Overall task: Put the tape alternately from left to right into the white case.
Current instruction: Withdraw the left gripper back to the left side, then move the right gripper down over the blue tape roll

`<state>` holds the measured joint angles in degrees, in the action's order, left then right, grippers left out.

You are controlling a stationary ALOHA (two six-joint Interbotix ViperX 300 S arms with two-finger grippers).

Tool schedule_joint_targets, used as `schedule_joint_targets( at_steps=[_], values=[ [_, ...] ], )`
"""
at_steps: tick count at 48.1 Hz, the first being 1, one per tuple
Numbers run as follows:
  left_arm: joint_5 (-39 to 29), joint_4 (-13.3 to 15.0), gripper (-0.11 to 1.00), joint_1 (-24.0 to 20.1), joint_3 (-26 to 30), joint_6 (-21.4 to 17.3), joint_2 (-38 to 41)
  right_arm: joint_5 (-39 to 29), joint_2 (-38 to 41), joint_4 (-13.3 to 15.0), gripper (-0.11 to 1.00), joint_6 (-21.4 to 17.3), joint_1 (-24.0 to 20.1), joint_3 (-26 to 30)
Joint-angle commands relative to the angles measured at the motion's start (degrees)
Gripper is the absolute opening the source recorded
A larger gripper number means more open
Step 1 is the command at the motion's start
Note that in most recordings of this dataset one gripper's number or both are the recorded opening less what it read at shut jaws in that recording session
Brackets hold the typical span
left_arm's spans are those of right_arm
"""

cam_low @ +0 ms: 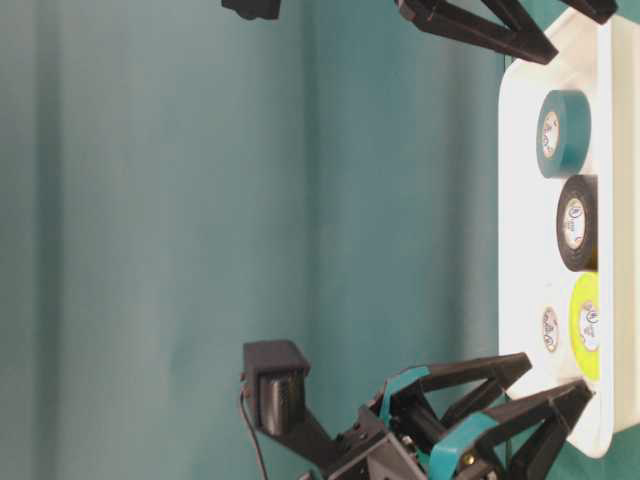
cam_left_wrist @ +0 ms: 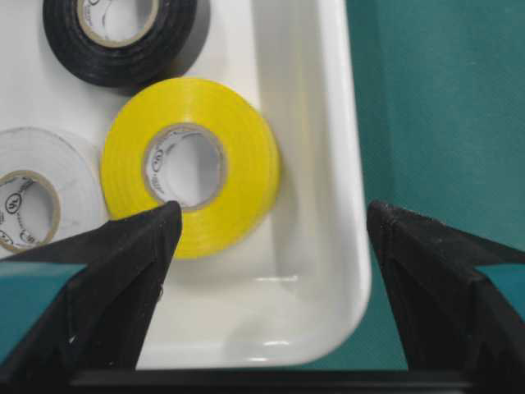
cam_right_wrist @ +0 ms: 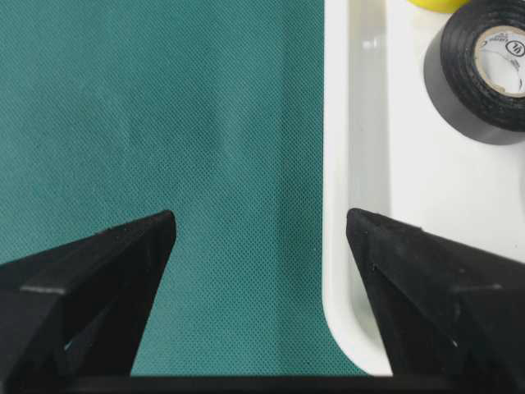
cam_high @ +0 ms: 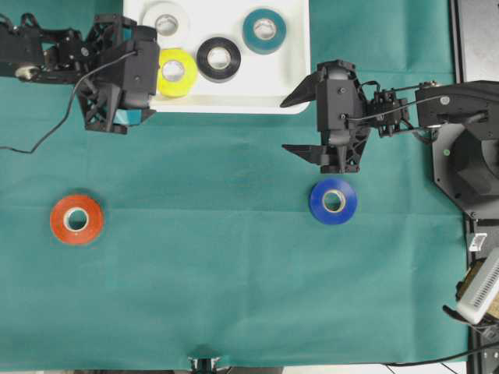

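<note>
Right now the right hand hangs with its black fingers spread wide and nothing between them, over the green cloth of the tabletop just off the near right corner of the shallow white plastic case. Its wrist view shows bare cloth between the fingertips and the case's rim beside one of them. The small blue roll of tape lies flat on the cloth just beyond this hand, on the side away from the case, hole upward, so it has no long axis to line up with.

The left hand is likewise spread and empty, sitting over the case's near left corner, with the yellow roll lying flat inside the case just ahead of one fingertip. The white roll, black roll and teal roll also rest in the case. The orange-red roll lies on the cloth well apart from the left hand.

With yellow apparently just placed, the turn likely falls to the right arm, which is far nearer the blue roll.
</note>
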<state>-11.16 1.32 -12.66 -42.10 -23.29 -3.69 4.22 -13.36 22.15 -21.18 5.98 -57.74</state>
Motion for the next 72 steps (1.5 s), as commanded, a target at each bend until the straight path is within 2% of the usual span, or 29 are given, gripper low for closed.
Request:
schedule_joint_targets(
  at_steps=[1, 14, 35, 41, 61, 72],
  values=[
    [0.4, 0.1, 1.0, 1.0, -0.4, 0.2, -2.8, 0.5, -0.7, -0.2, 0.83, -0.2, -0.1, 0.5],
    [0.3, 0.3, 1.0, 4.9, -3.3, 1.1, -6.6, 0.5, -0.7, -0.2, 0.83, -0.2, -0.1, 0.7],
    [0.4, 0.3, 1.0, 12.7, -6.2, 13.5, -9.5, 0.4, -0.7, -0.2, 0.83, -0.2, -0.1, 0.7],
    [0.4, 0.2, 1.0, 14.0, -6.2, 15.8, -9.6, 0.5, -0.6, -0.2, 0.83, -0.2, 0.0, 0.8],
    [1.8, 0.3, 1.0, 14.0, -6.2, 15.9, -9.1, 0.5, -0.8, -0.2, 0.83, -0.2, -0.4, 0.1],
    [1.8, 0.2, 1.0, 14.0, -6.3, 15.9, -9.1, 0.4, -2.2, -0.2, 0.83, -0.3, -3.2, -1.1]
  ],
)
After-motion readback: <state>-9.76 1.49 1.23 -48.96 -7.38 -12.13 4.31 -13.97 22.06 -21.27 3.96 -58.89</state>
